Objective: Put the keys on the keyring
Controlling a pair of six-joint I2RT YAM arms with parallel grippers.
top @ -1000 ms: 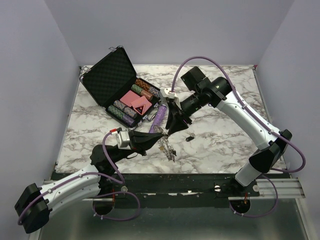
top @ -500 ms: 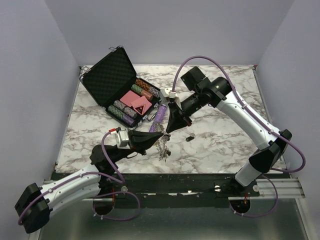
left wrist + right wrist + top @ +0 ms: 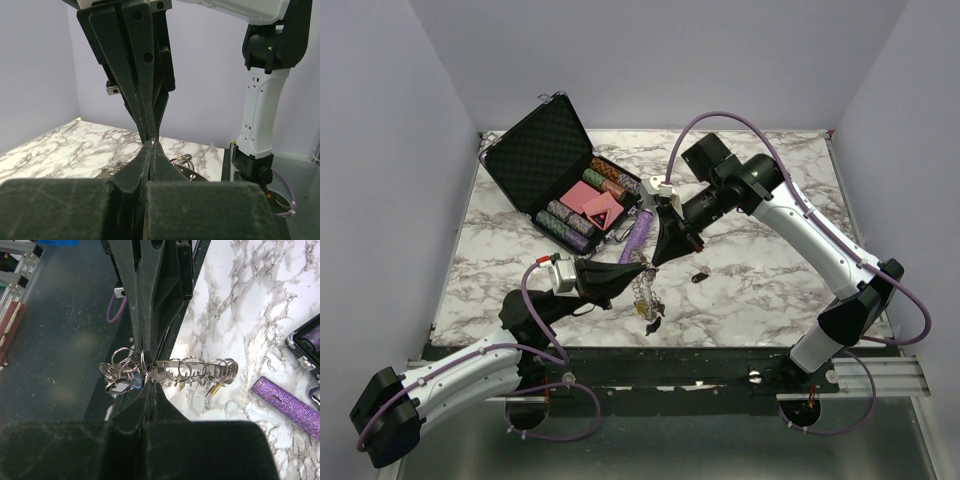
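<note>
The keyring [image 3: 142,362], strung with several small rings and silver keys [image 3: 192,372], hangs between my two grippers above the table's near edge. In the top view the bunch [image 3: 647,300] dangles below the meeting fingertips. My left gripper [image 3: 640,268] is shut on the ring's wire, and a sliver of metal shows at its tips [image 3: 151,144]. My right gripper [image 3: 150,384] comes from the other side, tip to tip, and is shut on the head of a flat silver key at the ring. A loose black-headed key [image 3: 698,275] lies on the marble.
A purple glittery tube [image 3: 640,228] lies behind the grippers and shows in the right wrist view [image 3: 287,400]. An open black case [image 3: 535,150] with poker chips and cards stands at the back left. The table's dark front edge [image 3: 720,352] is just below the hanging keys.
The hanging bunch of keys has swung a little left and toward the table's front edge. The right gripper has closed; both are now shut and nearly still, tip to tip.
</note>
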